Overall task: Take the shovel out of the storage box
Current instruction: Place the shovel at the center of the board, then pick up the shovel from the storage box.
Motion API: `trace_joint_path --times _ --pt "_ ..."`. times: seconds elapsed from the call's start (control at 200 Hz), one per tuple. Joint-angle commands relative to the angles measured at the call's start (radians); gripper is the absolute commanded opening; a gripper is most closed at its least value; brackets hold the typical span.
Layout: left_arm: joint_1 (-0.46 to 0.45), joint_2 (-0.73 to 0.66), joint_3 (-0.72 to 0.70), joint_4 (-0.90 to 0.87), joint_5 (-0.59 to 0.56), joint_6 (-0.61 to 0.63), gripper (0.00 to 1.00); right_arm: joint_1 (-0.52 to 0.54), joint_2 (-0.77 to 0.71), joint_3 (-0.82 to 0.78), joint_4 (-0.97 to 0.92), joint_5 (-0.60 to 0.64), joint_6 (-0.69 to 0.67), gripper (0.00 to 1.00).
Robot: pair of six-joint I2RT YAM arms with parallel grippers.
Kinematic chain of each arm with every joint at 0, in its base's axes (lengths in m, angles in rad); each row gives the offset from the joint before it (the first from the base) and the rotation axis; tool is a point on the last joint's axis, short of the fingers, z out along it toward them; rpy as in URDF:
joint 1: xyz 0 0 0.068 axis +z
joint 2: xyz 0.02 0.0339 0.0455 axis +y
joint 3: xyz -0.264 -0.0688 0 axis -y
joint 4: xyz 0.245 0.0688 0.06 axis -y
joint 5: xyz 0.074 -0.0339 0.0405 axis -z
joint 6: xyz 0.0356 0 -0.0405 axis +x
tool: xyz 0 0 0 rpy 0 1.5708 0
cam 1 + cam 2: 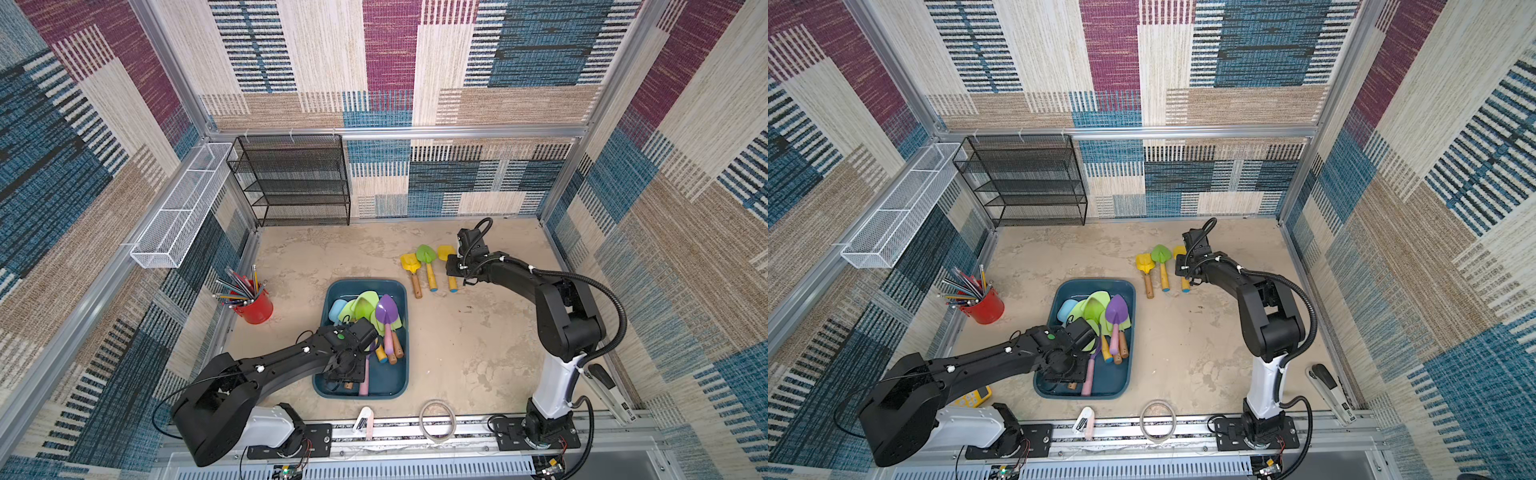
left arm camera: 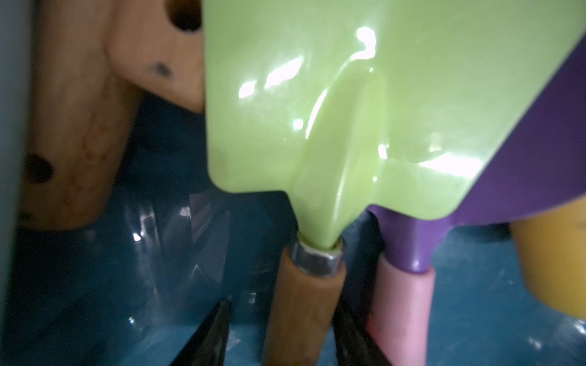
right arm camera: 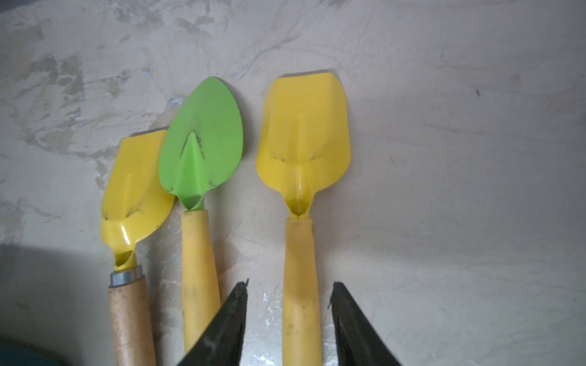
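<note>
The teal storage box (image 1: pixel 397 382) (image 1: pixel 1113 384) sits at the front middle and holds several shovels, among them a purple one (image 1: pixel 386 309). My left gripper (image 1: pixel 345 372) is down inside the box. In the left wrist view it (image 2: pixel 283 302) is open astride the wooden handle (image 2: pixel 304 304) of a pale green shovel (image 2: pixel 317 111); one finger touches the handle, the other stands off it. On the table lie three shovels. My right gripper (image 3: pixel 290 283) (image 1: pixel 455 270) is open over the handle of the yellow shovel (image 3: pixel 302 139) (image 1: pixel 446 252), with gaps on both sides.
A green shovel (image 1: pixel 425 253) and a yellow wood-handled one (image 1: pixel 409 263) lie beside the yellow shovel. A red cup of pencils (image 1: pixel 253 309) stands left of the box. At the back left are a black mesh rack (image 1: pixel 291 183) and a white wire basket (image 1: pixel 183 208). A tape ring (image 1: pixel 436 419) lies at the front.
</note>
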Motion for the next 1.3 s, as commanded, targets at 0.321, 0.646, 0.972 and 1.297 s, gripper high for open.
trace_joint_path --times 0.321,0.646,0.972,1.297 --pt "-0.010 0.016 0.013 -0.004 -0.018 0.015 0.26 0.020 -0.133 -0.050 0.031 0.029 0.008 0.46" --pt "-0.010 -0.067 0.054 -0.044 -0.023 0.016 0.17 0.056 -0.241 -0.087 0.043 0.018 0.014 0.47" --pt "0.015 -0.135 0.125 -0.063 -0.006 0.047 0.17 0.113 -0.354 -0.155 0.090 -0.145 0.056 0.48" --pt "0.115 -0.124 0.159 0.021 0.140 0.093 0.17 0.138 -0.405 -0.280 0.257 -0.483 0.181 0.64"
